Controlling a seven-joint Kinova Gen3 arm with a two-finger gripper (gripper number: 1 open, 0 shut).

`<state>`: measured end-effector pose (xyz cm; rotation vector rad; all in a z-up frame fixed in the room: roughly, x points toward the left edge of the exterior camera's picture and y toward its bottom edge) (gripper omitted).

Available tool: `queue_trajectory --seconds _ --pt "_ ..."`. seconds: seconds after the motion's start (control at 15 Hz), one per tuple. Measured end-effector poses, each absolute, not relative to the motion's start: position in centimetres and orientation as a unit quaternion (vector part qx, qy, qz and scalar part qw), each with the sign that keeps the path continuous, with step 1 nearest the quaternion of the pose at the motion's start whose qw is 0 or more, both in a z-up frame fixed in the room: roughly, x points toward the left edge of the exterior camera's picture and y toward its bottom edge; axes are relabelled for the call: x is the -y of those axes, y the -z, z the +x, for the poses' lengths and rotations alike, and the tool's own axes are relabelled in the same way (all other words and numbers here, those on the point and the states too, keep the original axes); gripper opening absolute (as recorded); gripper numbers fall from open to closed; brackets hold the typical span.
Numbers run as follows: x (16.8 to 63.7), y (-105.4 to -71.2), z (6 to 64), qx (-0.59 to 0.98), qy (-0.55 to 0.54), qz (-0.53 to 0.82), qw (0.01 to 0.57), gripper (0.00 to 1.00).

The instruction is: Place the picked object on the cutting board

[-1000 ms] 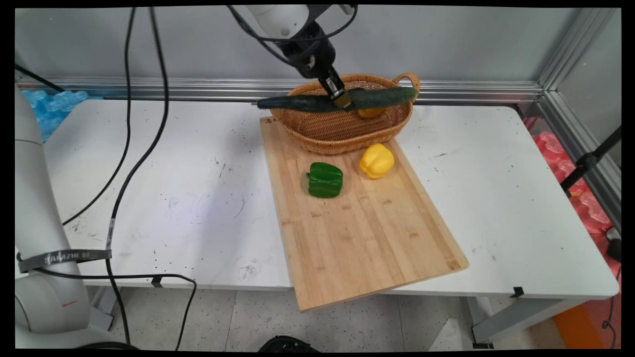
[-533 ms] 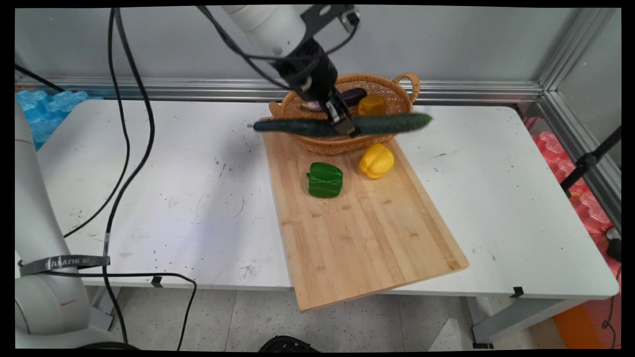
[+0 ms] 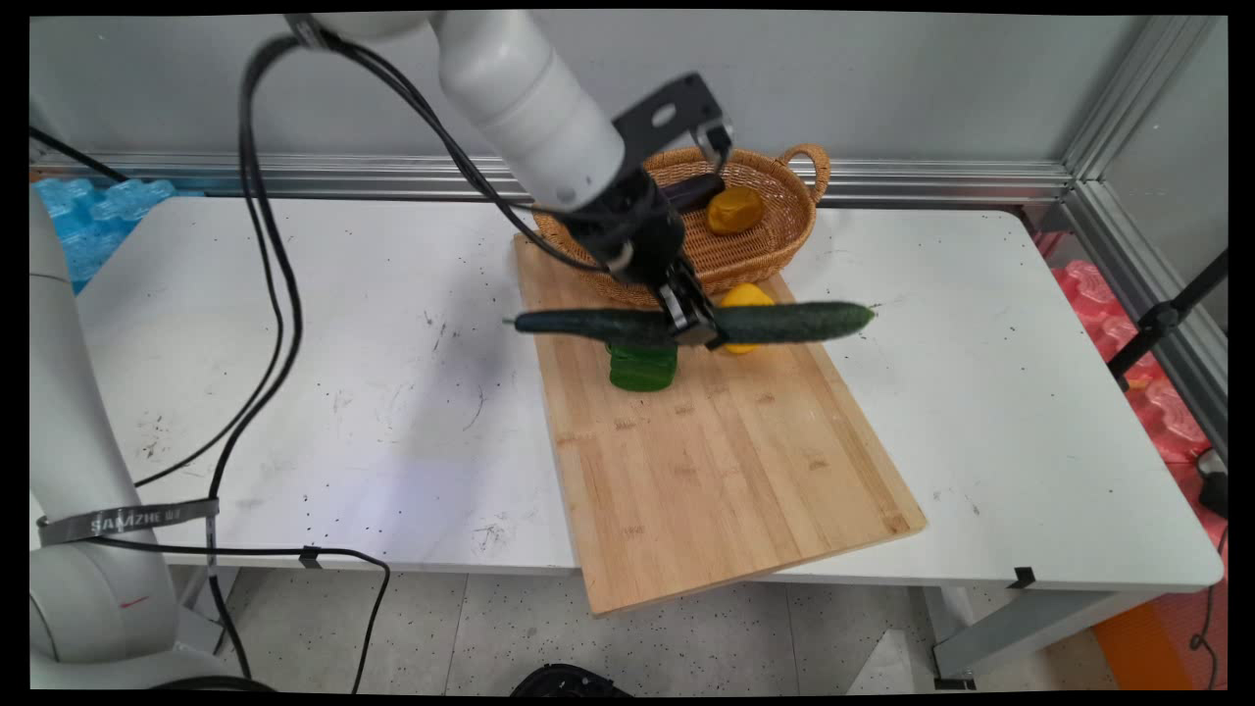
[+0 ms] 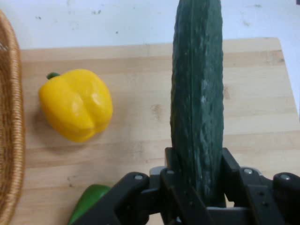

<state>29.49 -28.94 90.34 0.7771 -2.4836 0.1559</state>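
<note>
My gripper (image 3: 698, 327) (image 4: 196, 171) is shut on a long dark green cucumber (image 3: 784, 322) (image 4: 197, 89), gripping it near its middle. The cucumber hangs level in the air above the far part of the wooden cutting board (image 3: 726, 471) (image 4: 131, 136). Under it lie a green bell pepper (image 3: 642, 368) (image 4: 89, 201) and a yellow bell pepper (image 3: 745, 294) (image 4: 77, 105), both partly hidden in the main view. The wicker basket (image 3: 755, 250) (image 4: 9, 140) stands just behind the gripper.
Inside the basket lie an orange-yellow fruit (image 3: 735, 209) and a dark purple item (image 3: 694, 188). Black cables (image 3: 265, 294) hang from the arm over the left of the white table (image 3: 343, 343). An aluminium rail (image 3: 931, 181) runs along the table's far edge.
The arm has carried the cucumber from above the basket toward the near side and lower, so it now hangs over the two peppers on the board.
</note>
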Motion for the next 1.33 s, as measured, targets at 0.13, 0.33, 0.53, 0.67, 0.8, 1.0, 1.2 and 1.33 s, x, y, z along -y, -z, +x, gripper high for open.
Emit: queue_trajectory --seconds 0.13,0.33,0.53,0.67,0.8,1.0,1.2,1.33 --pt "28.8 -89.1 28.8 0.918 -0.056 0.292 0.263 0.0" --pt "28.8 -87.2 27.7 0.915 -0.052 0.302 0.261 0.0" --pt "29.0 -84.8 26.5 0.914 -0.05 0.312 0.256 0.0" --pt "29.1 -83.2 25.8 0.914 -0.048 0.316 0.251 0.0" --pt "29.3 -81.7 25.3 0.914 -0.047 0.32 0.246 0.0" --pt "29.4 -80.1 25.0 0.915 -0.047 0.322 0.24 0.0" --pt "29.5 -79.0 24.8 0.916 -0.049 0.322 0.236 0.0" --pt "29.5 -78.3 24.8 0.917 -0.05 0.321 0.233 1.0"
